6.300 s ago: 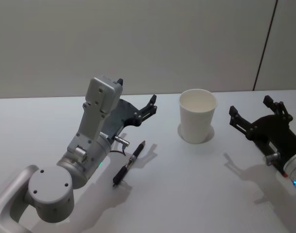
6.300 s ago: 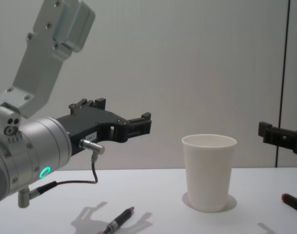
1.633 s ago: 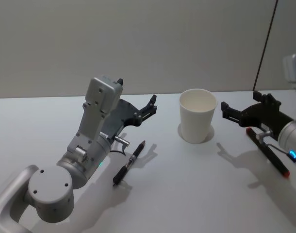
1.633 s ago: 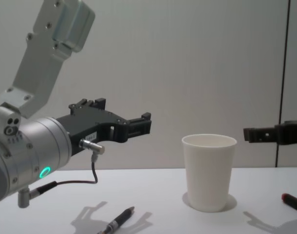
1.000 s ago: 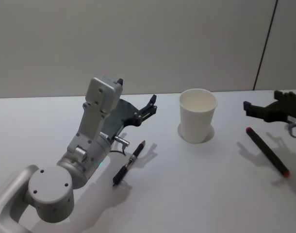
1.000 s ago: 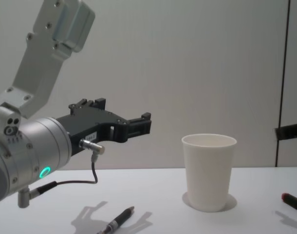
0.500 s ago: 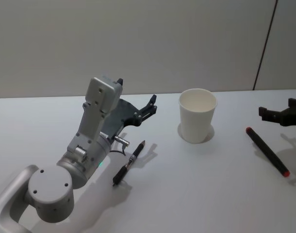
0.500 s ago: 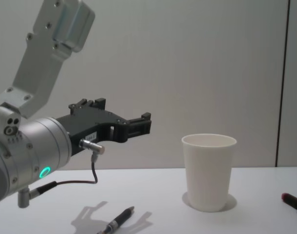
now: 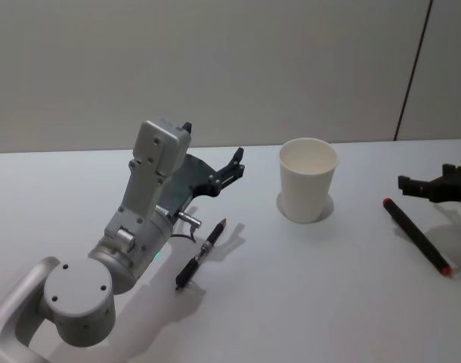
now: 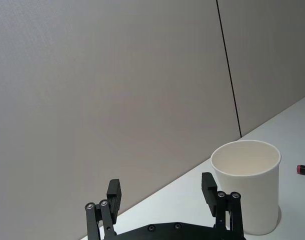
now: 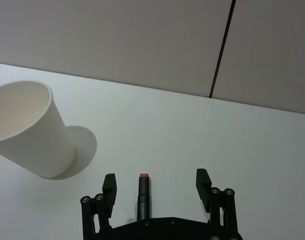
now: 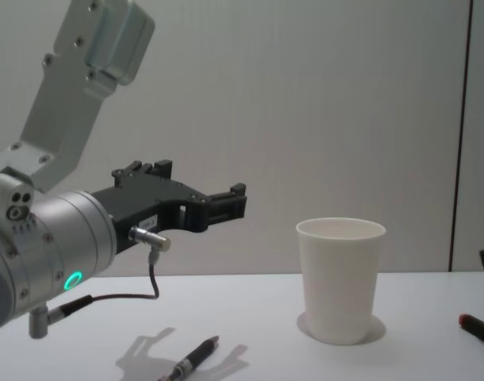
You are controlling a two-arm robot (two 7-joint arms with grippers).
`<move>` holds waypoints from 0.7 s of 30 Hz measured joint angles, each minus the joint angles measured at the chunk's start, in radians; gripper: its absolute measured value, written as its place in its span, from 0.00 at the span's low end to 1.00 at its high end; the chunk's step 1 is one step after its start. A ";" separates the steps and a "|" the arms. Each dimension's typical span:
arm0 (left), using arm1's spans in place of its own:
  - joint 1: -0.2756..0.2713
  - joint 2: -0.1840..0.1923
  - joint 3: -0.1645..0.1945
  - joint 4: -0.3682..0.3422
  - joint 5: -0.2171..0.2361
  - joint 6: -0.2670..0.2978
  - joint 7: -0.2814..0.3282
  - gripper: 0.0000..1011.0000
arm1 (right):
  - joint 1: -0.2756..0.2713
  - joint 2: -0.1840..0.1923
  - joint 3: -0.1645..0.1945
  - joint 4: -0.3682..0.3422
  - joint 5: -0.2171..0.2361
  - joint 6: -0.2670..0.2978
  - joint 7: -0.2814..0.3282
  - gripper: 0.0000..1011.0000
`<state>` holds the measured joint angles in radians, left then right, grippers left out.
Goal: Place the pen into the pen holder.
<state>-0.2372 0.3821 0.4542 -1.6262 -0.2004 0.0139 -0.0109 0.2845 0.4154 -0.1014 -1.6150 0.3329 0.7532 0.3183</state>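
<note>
- Now that the right gripper point(image 11: 156, 178) has been drawn back from the pen holder point(image 9: 307, 180), which it was close beside a moment ago, it is held above the white table point(image 9: 306, 302), over the red-ended pen point(image 9: 416, 235).
- Its fingers are spread wide and nothing is gripped. The pen is seen lying flat below them, in line with the gap, with one red end just ahead of the fingertips.
- The pen holder, a white paper cup, is left standing upright and empty, ahead of this gripper and well apart from it.
- The left gripper point(image 10: 160, 186) is likewise held spread and empty, raised off the table. A second, black pen point(image 9: 201, 255) is seen on the table below and beside it, untouched, with the cup ahead of it.
- The retreat is judged to be a lining-up for a pick. The pen is no longer covered by the arm, and a descent and a closing of the fingers are still needed.
- Nothing has yet been placed in the holder, so the task is judged to be at its start.
</note>
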 joint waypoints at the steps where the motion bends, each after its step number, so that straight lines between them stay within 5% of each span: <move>1: 0.000 0.000 0.000 0.000 0.000 0.000 0.000 0.99 | 0.000 0.000 0.000 0.000 0.000 0.000 0.000 0.99; 21: 0.000 0.000 0.000 0.000 0.000 0.000 0.000 0.99 | 0.035 -0.035 -0.044 0.079 -0.039 0.047 0.006 0.99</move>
<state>-0.2372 0.3821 0.4542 -1.6262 -0.2004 0.0139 -0.0109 0.3196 0.3804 -0.1456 -1.5361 0.2941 0.8001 0.3244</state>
